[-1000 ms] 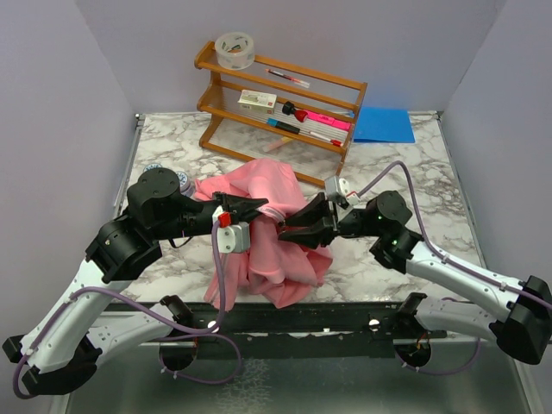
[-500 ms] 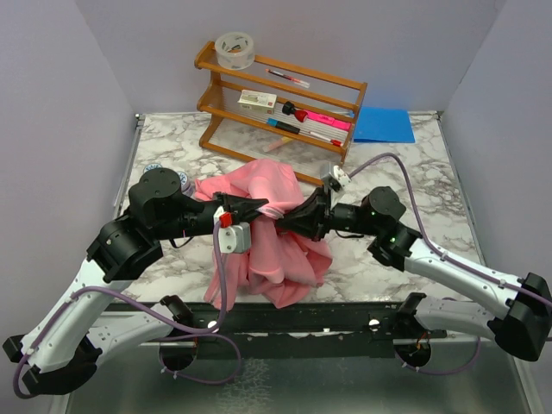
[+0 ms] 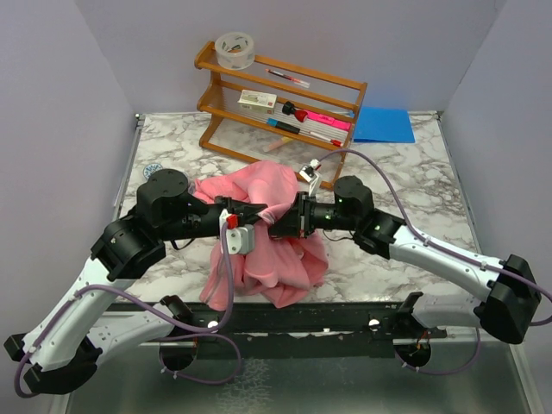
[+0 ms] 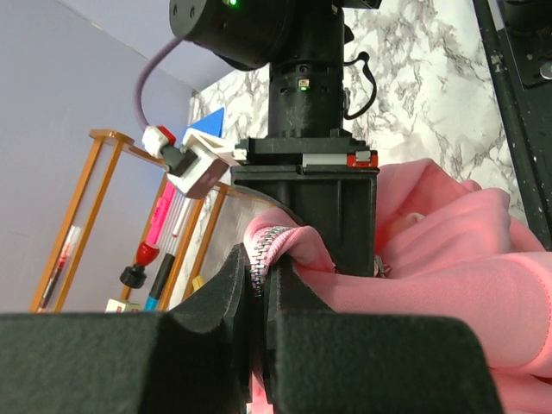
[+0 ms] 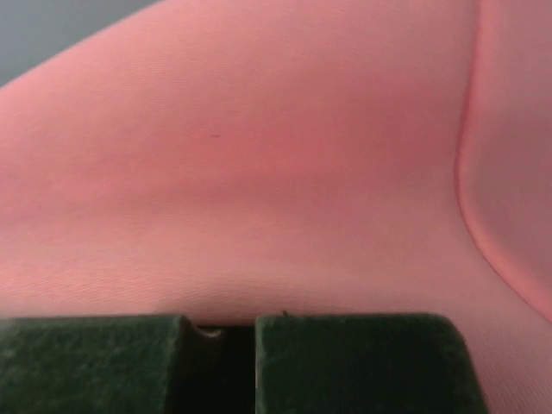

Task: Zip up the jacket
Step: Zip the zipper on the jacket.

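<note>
The pink jacket [image 3: 274, 259] lies bunched at the middle of the marble table [image 3: 405, 185] and hangs between both grippers. My left gripper [image 3: 261, 211] is shut on the jacket's zipper edge; the metal zipper teeth [image 4: 261, 246] run between its fingertips in the left wrist view [image 4: 259, 276]. My right gripper [image 3: 283, 222] faces it, pressed into the fabric right beside it. In the right wrist view pink fabric [image 5: 276, 172] fills the frame. That gripper [image 5: 220, 323] has its jaws nearly together, with a small pale sliver in the narrow gap. A zipper pull [image 4: 378, 269] shows beside the right gripper's body [image 4: 306, 203].
A wooden rack [image 3: 276, 103] with pens and a tape roll [image 3: 235, 50] on top stands at the back. A blue sheet [image 3: 383, 123] lies back right. A small round object [image 3: 155, 169] sits at the left edge, behind my left arm.
My right gripper was open and already at the jacket, next to my left gripper; it has moved down and closed. My left gripper has kept its hold.
</note>
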Motion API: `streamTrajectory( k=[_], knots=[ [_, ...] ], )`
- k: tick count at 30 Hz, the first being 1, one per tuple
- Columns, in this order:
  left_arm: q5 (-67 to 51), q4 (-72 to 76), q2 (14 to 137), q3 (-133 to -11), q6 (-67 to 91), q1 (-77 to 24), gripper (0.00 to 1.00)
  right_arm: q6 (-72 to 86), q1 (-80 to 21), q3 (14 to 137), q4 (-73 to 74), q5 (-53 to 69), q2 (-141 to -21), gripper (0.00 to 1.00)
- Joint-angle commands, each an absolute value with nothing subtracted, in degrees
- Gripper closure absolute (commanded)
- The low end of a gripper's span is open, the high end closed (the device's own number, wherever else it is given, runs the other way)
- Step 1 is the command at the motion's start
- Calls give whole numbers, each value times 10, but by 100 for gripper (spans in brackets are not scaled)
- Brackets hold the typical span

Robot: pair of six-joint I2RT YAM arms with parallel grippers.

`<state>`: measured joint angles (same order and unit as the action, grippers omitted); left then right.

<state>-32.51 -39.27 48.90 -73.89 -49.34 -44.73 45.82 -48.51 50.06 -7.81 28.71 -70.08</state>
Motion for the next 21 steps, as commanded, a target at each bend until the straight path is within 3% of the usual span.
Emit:
streamTrajectory(
  k=[1, 6, 11, 21],
  knots=[
    [-358, -311, 473, -761, -509, -451, 100, 570, -483, 469, 59, 174, -736, 100],
    [-357, -311, 468, -763, -511, -451, 100, 648, -483, 428, 54, 79, -730, 100],
    [-327, -310, 460, -769, -521, -451, 100, 676, -481, 435, 144, -22, -735, 100],
    [-282, -288, 434, -760, -526, -451, 100, 716, -479, 393, 204, -104, -726, 100]
  ],
)
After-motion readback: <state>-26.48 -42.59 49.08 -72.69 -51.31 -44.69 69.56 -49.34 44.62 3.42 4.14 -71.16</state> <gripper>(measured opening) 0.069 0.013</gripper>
